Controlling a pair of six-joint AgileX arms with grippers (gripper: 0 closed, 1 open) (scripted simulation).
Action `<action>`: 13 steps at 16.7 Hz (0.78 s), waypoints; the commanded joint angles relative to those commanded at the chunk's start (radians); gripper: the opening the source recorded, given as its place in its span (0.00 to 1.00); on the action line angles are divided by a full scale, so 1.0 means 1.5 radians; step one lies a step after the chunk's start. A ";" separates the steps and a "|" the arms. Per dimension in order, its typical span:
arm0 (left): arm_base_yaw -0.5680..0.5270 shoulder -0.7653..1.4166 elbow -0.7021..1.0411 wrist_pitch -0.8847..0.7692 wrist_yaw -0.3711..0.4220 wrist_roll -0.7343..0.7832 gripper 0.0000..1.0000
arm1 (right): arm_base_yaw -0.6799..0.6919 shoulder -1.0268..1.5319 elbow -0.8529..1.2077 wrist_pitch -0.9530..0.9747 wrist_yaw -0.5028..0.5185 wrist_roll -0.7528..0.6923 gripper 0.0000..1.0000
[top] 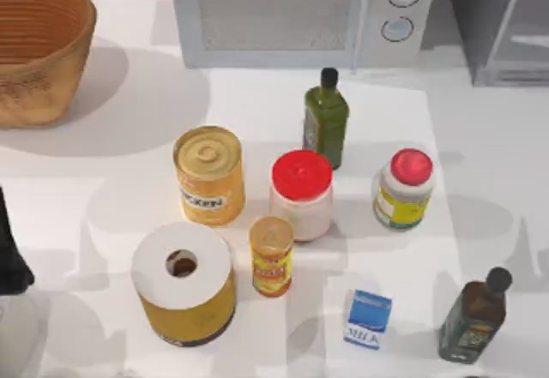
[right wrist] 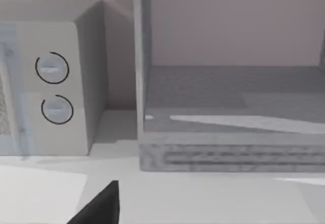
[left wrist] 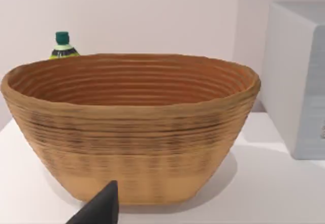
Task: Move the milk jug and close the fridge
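From up top, the milk jug (top: 368,318) sits upright near the table's (top: 480,138) front right, next to a dark bottle (top: 473,316). My left wrist cam faces a woven basket (left wrist: 132,132). My right wrist cam looks into the fridge (right wrist: 233,148), open, beside the microwave (right wrist: 51,87). Can't tell how open either set of jaws is.

Milk jug (top: 367,319): blue "MILK" lettering; other labels unreadable.

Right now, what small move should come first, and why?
Probably bring the right arm's pincer down over the milk jug. The jug stands untouched at the table's front right, beside the dark bottle, and the fridge at the back right is open, its shelf bare. The left arm sits parked at the left edge.
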 joint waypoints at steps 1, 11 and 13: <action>0.000 0.000 0.000 0.000 0.000 0.000 1.00 | 0.000 0.000 0.000 0.000 0.000 0.000 1.00; 0.000 0.000 0.000 0.000 0.000 0.000 1.00 | 0.272 0.231 0.006 0.217 0.274 0.004 1.00; 0.000 0.000 0.000 0.000 0.000 0.000 1.00 | 0.339 0.280 0.008 0.264 0.342 0.006 1.00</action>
